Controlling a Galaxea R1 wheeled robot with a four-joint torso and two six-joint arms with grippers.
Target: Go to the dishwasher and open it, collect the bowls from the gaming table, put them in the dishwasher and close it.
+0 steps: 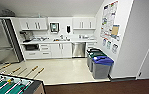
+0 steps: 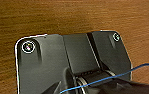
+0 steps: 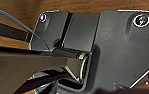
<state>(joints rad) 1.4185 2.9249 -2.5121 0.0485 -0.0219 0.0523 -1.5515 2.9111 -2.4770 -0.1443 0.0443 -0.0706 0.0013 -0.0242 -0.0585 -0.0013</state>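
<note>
A: Where is the dishwasher (image 1: 78, 49) seen?

B: Under the counter (image 1: 62, 41) on the far wall, door shut, beside white cabinets (image 1: 61, 50); the bins (image 1: 100, 65) are parked clear of its door swing.

A: And the end effectors?

B: Whether they are wide or narrow cannot be told. Brown flooring (image 2: 65, 17) is seen below the wrists, the arms judged stowed for driving.

The left wrist's dark plate (image 2: 47, 62) hangs above brown wood-grain flooring. The right wrist's plate (image 3: 115, 47) is likewise lowered; a thin blue cable (image 2: 110, 77) crosses each.
</note>
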